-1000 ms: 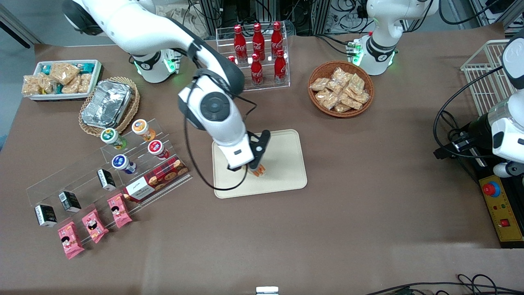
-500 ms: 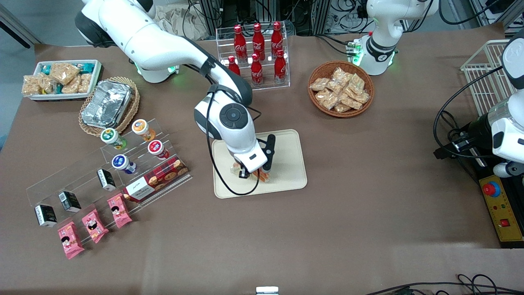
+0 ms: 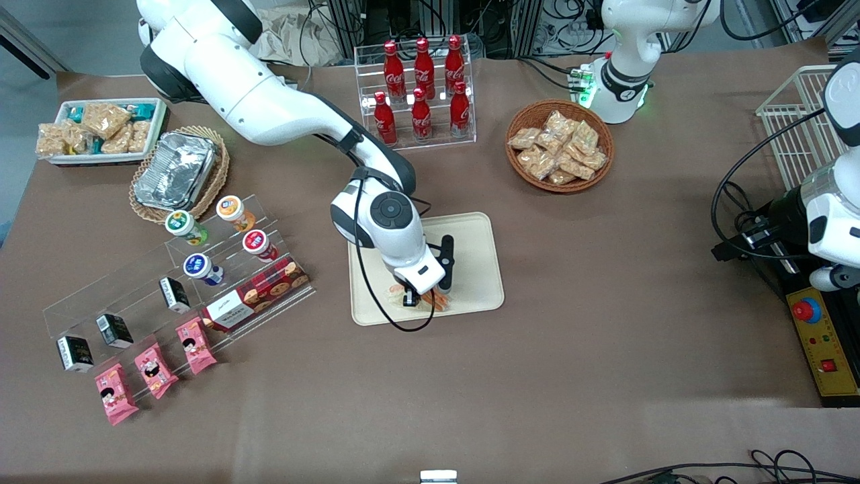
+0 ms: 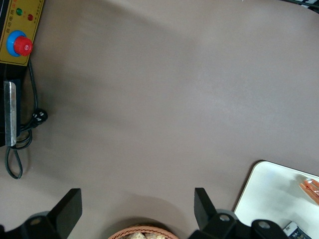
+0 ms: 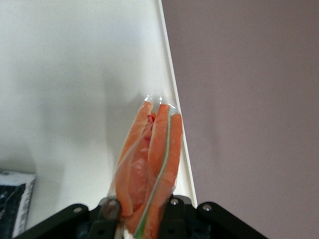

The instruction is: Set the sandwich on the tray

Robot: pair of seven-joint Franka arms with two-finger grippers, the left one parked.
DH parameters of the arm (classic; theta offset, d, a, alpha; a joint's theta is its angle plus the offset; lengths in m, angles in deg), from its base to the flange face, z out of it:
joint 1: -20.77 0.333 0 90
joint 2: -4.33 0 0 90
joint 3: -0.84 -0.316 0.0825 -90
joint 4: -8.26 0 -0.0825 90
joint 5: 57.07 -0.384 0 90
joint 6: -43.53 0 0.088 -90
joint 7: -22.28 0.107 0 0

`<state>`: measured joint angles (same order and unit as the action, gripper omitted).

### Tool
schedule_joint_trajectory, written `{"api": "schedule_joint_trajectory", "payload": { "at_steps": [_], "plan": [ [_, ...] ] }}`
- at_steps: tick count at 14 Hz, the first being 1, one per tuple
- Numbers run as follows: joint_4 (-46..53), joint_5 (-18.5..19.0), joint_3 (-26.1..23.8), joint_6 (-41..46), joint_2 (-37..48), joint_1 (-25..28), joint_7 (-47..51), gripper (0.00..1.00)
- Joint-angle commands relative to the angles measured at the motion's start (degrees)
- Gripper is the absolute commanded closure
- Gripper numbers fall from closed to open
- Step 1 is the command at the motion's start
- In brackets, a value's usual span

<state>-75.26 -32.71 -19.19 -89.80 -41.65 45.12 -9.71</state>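
Observation:
The sandwich [image 3: 430,298], a clear-wrapped wedge with orange-red and green layers, is in my gripper [image 3: 422,298] low over the cream tray [image 3: 474,269], near the tray's edge nearest the front camera. In the right wrist view the sandwich [image 5: 149,164] sticks out from between the black fingers [image 5: 175,214], which are shut on it, with the tray [image 5: 75,74] under it and the tray rim beside it. I cannot tell whether the sandwich touches the tray. A corner of the tray [image 4: 271,191] and the sandwich tip [image 4: 310,187] show in the left wrist view.
A tiered clear rack [image 3: 181,269] with cups, boxes and pink packets stands toward the working arm's end. A foil container in a basket [image 3: 176,169], a white snack tray [image 3: 101,129], a cola bottle rack [image 3: 420,87] and a snack basket [image 3: 559,144] lie farther from the front camera.
My gripper has moved with the sandwich across the tray toward the front camera and lower, from mid-tray to near the tray's near edge. The sandwich stays gripped.

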Motion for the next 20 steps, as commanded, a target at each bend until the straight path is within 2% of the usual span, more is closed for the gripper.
{"api": "schedule_joint_trajectory", "payload": {
  "at_steps": [1, 2, 5, 7, 10, 12, 15, 17, 18, 20],
  "plan": [
    [1.3, 2.4, -0.5, -0.6, -0.6, 1.0, 0.2, 0.53],
    [1.3, 2.0, -0.6, -0.6, -0.4, 0.9, 0.3, 0.01],
    [1.4, 1.7, -1.2, -0.6, 0.4, 0.3, 1.8, 0.00],
    [1.4, -0.4, -1.2, -0.3, 1.6, 0.2, 5.3, 0.00],
    [0.9, -6.8, -1.1, 0.9, 4.9, -1.8, 6.3, 0.00],
    [0.7, -10.9, -1.0, 6.9, 9.0, -3.2, 6.8, 0.00],
    [0.7, -13.4, -1.1, 18.7, 15.9, -8.7, 9.5, 0.00],
    [0.7, -19.8, -0.7, 24.8, 20.5, -13.8, 11.2, 0.00],
    [0.7, -21.7, -0.6, 27.1, 22.4, -16.8, 11.3, 0.00],
    [0.7, -22.0, -0.5, 30.7, 25.9, -21.6, 12.8, 0.00]
  ]
}}
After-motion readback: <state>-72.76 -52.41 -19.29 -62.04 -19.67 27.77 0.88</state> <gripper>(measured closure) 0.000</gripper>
